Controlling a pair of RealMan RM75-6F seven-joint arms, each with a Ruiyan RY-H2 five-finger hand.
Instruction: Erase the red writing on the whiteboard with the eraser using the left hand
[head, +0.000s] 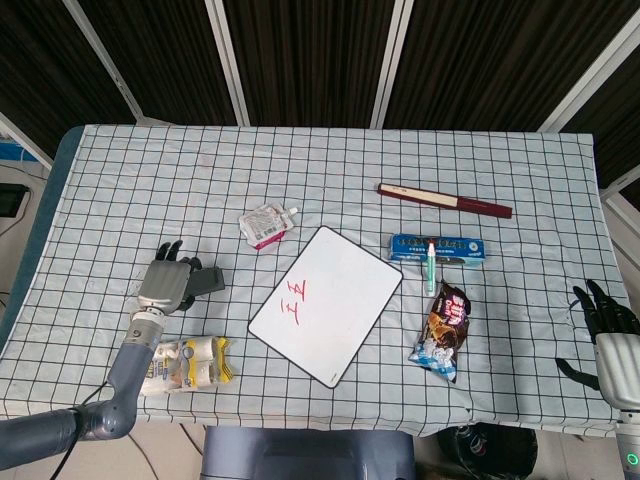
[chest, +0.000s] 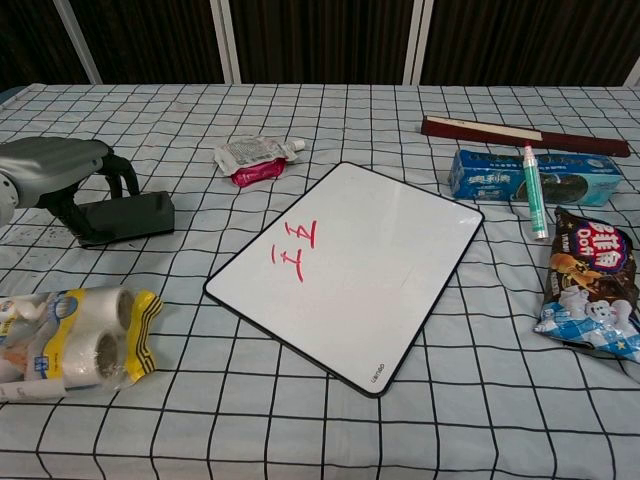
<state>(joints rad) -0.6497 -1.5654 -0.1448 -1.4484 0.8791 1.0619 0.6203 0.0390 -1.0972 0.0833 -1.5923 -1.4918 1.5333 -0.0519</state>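
Observation:
The whiteboard (head: 327, 303) (chest: 350, 268) lies tilted at the table's middle, with red writing (head: 299, 297) (chest: 294, 250) near its left edge. The dark grey eraser (head: 207, 281) (chest: 128, 217) lies flat on the cloth to the left of the board. My left hand (head: 164, 283) (chest: 58, 170) hovers over the eraser's left end, thumb down in front of it and fingers curved down behind it; I see no firm grip. My right hand (head: 608, 335) rests open at the table's right edge, away from everything.
A pack of tape rolls (head: 188, 363) (chest: 75, 340) lies just in front of the left hand. A pouch (chest: 252, 158) sits behind the board. To the right are a blue box (chest: 535, 177) with a marker on it, a snack bag (chest: 590, 285) and a dark red folded fan (chest: 525, 136).

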